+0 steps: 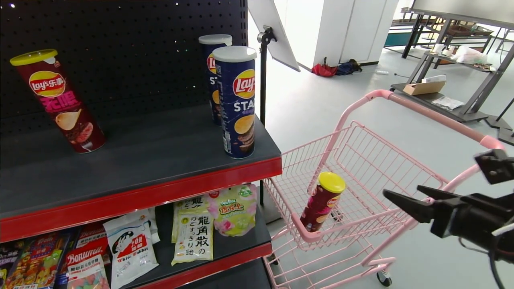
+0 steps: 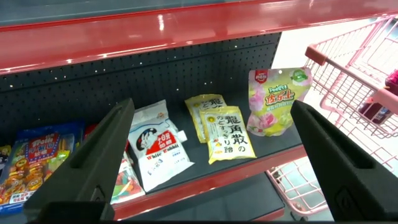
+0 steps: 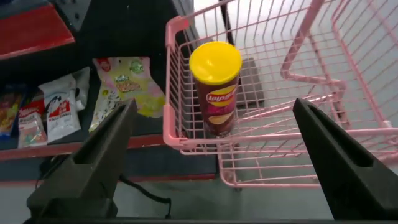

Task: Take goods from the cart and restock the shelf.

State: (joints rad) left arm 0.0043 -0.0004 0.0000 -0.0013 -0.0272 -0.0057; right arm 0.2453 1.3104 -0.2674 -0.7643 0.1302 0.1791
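Chips can (image 1: 323,200), maroon with a yellow lid, stands upright in the pink cart (image 1: 363,158), in the basket corner nearest the shelf (image 1: 152,154). In the head view it is ahead of the right gripper (image 1: 401,192), beyond the fingertips and clearly apart from them. The two dark fingers are spread and grip nothing. The can's foot is screened by the cart's rim and wires, and the arm behind the gripper is cut off by the frame edge.

In the right wrist view the can is straight ahead between the two parted fingers, farther out than their tips and untouched. The pink rim crosses its lower part.

In the left wrist view the left gripper (image 2: 212,106) has its fingers wide apart and empty. Beyond them, snack bags (image 2: 229,134) lie on the lower shelf board. The cart is outside one finger, cropped by the edge, and what stands behind its wires is too cut off to make out.
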